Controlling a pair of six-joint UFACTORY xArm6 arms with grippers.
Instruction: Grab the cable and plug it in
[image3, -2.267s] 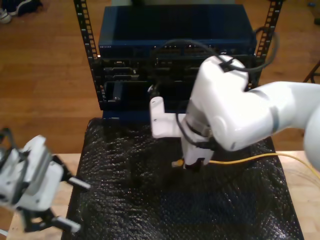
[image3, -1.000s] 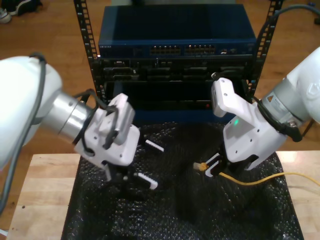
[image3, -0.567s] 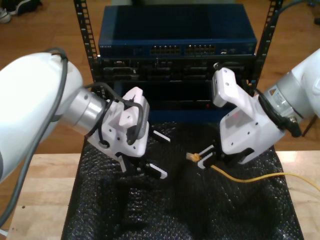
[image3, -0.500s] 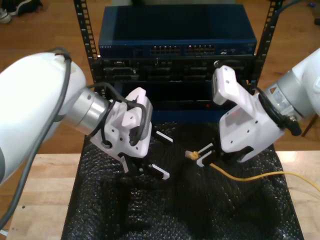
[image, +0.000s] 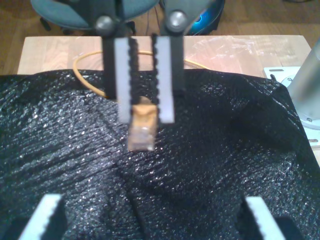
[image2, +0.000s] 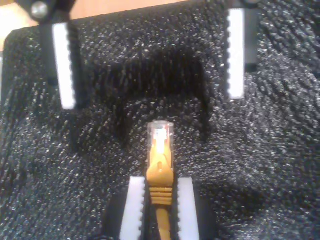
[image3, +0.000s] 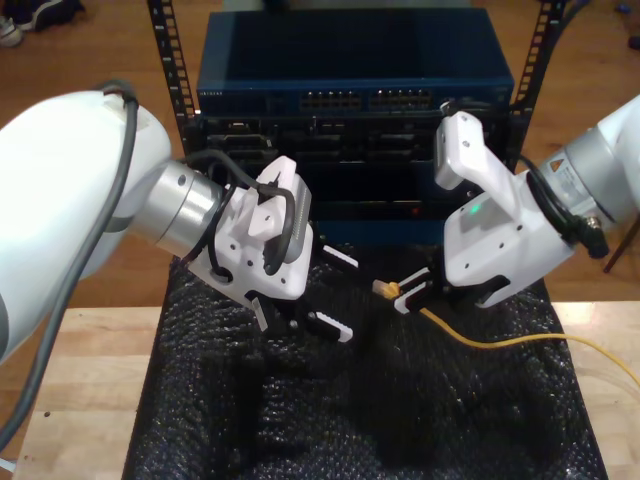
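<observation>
My second gripper (image2: 159, 210) is clamped on the cable (image3: 500, 343) at the yellow boot, pads (image2: 136, 207) tight on either side. The clear plug (image2: 161, 132) sticks out free ahead of the fingertips, clip and contacts exposed. My read: it's gripped behind the plug so the nose stays clear for insertion or a handover.

Plug hangs above the black foam mat (image3: 420, 420), not touching it. The rest of the cable trails back from the gripper and off toward the exterior view's right.

My first gripper (image3: 333, 292) is spread wide, holding nothing, fingers (image: 50, 215) well apart. It faces the second gripper head-on, plug roughly centred between its open jaws but still a gap away. Looks staged to take or steady the plug.

The rack switch (image3: 355, 75) with its port rows sits beyond both grippers. Plug isn't aimed at a port yet, so insertion is not started.
</observation>
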